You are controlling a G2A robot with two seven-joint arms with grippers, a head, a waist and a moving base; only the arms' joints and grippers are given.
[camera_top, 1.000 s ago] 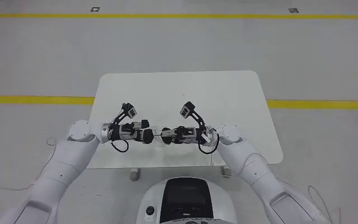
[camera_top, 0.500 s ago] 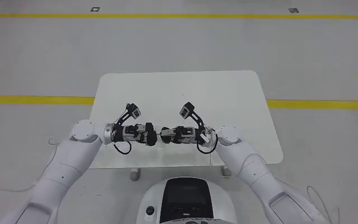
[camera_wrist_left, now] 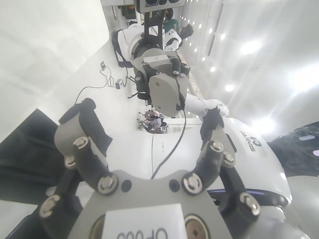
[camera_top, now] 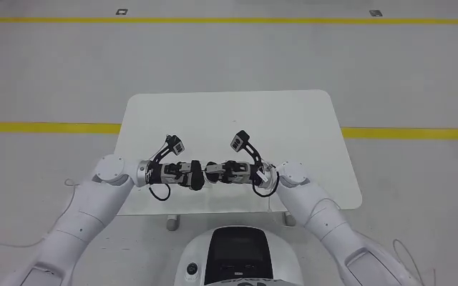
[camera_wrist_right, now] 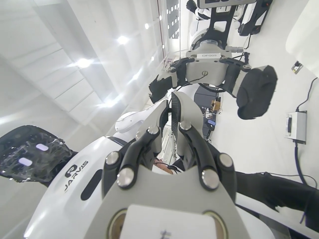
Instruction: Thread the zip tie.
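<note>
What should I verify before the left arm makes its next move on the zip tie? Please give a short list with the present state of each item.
1. Right gripper shut on the zip tie: ok, a dark ribbed strip sits between its fingers.
2. Left gripper open: ok, its fingers stand wide apart.
3. Grippers face each other, close together: ok, seen in the top view.
4. Free end of the zip tie lies between the left fingers: cannot tell.
5. Head and slot of the zip tie found: cannot tell.

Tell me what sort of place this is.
Probably a robotics lab or test hall: a white table on a pale floor marked with yellow lines, what looks like another white robot behind, and a grey box with cables on the floor.
</note>
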